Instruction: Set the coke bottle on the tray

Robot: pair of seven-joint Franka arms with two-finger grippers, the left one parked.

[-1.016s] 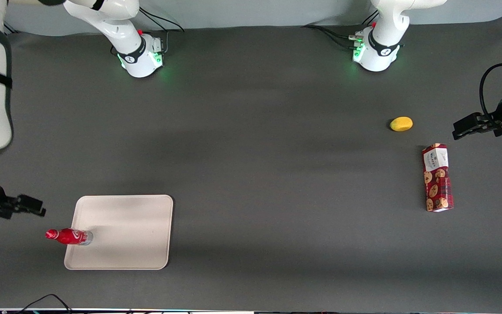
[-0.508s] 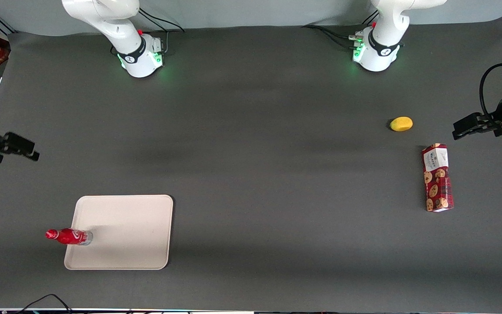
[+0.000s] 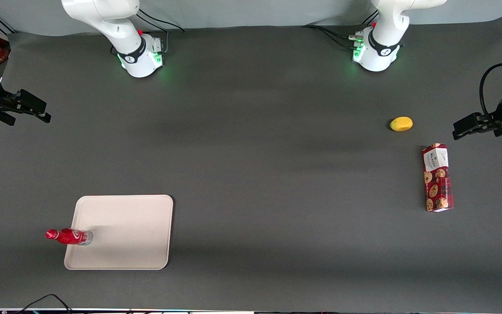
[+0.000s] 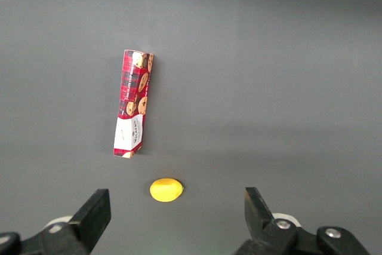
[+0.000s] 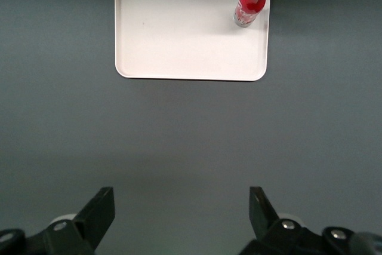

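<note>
The coke bottle [image 3: 69,236] is small, slim and red with a red cap and a clear base. It stands upright on the beige tray [image 3: 124,235], near the tray's edge toward the working arm's end of the table. In the right wrist view the bottle [image 5: 249,3] stands near a corner of the tray [image 5: 179,28]. My right gripper [image 3: 37,112] is open and empty. It hangs high over bare table, well away from the tray and farther from the front camera than it. Its fingers [image 5: 101,207] stand wide apart.
A yellow lemon [image 3: 401,124] and a red cookie box [image 3: 437,178] lie toward the parked arm's end of the table; both also show in the left wrist view, the lemon [image 4: 166,189] and the box [image 4: 133,104]. The dark grey mat [image 3: 277,174] covers the table.
My right gripper has drawn away from the bottle, moving farther from the front camera. The bottle stays upright on the tray and has not moved.
</note>
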